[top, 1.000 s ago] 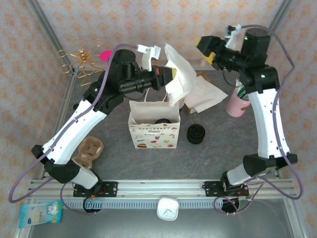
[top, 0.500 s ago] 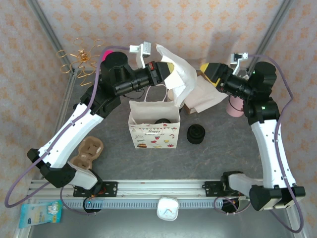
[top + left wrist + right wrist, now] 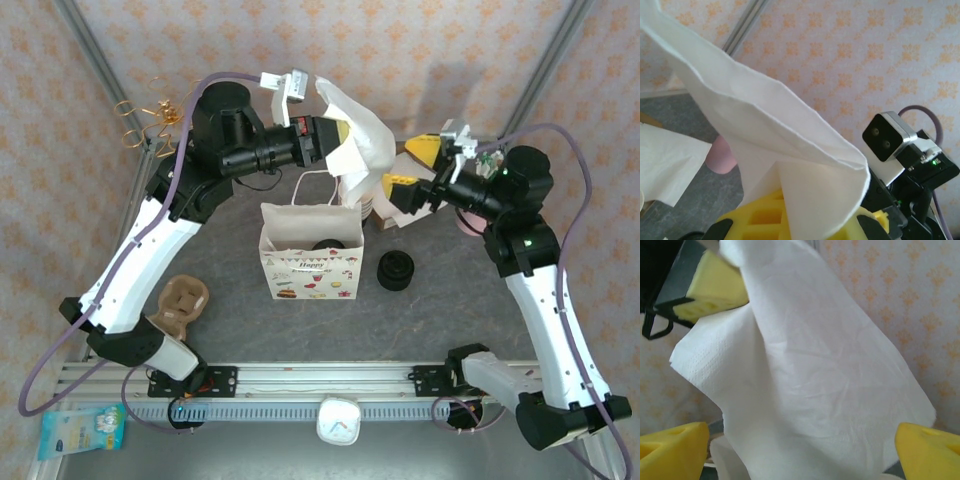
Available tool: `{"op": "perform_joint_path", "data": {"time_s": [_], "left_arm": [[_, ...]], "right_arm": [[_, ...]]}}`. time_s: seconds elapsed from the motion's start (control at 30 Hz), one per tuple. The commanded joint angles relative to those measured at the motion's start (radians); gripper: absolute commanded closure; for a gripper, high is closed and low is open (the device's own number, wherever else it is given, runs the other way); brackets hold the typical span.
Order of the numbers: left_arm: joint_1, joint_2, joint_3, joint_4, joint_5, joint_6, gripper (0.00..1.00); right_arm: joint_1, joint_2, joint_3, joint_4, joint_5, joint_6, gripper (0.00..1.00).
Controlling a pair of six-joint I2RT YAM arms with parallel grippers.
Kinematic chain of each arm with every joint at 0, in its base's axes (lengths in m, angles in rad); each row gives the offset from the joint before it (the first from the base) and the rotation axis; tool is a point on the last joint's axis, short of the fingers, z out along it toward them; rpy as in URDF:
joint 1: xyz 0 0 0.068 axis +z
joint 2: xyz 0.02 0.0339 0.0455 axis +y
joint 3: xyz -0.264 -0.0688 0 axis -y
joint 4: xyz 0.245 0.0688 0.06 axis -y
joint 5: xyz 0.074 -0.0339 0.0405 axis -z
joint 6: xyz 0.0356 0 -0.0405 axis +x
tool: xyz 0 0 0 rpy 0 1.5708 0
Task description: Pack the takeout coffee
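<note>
Takeout coffee (image 3: pixel 328 244), black round lid showing, is sitting in the printed paper gift bag (image 3: pixel 310 262); my left gripper (image 3: pixel 340 133) is pinching a white paper napkin (image 3: pixel 362 150), and my right gripper (image 3: pixel 410 168) has just swung in and is spreading wide.

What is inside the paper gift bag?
A round black lid shows through the open top of the gift bag. Anything under it is hidden by the bag's walls.

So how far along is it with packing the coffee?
Looks done: a black lid shows inside the gift bag, probably the coffee. In hand: the left fingers pinch a white napkin above the bag, the right fingers open beside it. Left: tucking the napkin in, I'd guess.
</note>
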Motion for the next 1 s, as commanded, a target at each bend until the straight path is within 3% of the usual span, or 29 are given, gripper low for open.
{"op": "perform_joint_path", "data": {"time_s": [0.0,0.33,0.63,0.73,0.83,0.97], "left_arm": [[0.005,0.021,0.057,-0.092,0.049,0.080,1.00],[0.005,0.026,0.076,-0.114,0.059,0.102,1.00],[0.005,0.025,0.075,-0.128,0.050,0.123,1.00],[0.005,0.026,0.075,-0.121,0.062,0.117,1.00],[0.005,0.024,0.075,-0.129,0.051,0.129,1.00],[0.005,0.029,0.075,-0.124,0.063,0.124,1.00]], "right_arm": [[0.029,0.002,-0.004,0.029,0.022,-0.307,0.06],[0.131,0.118,0.124,-0.138,0.095,-0.633,0.17],[0.146,0.148,0.172,-0.177,0.120,-0.718,0.38],[0.146,0.157,0.178,-0.188,0.131,-0.728,0.39],[0.145,0.151,0.184,-0.137,0.159,-0.664,0.34],[0.146,0.169,0.216,-0.142,0.122,-0.651,0.35]]}}
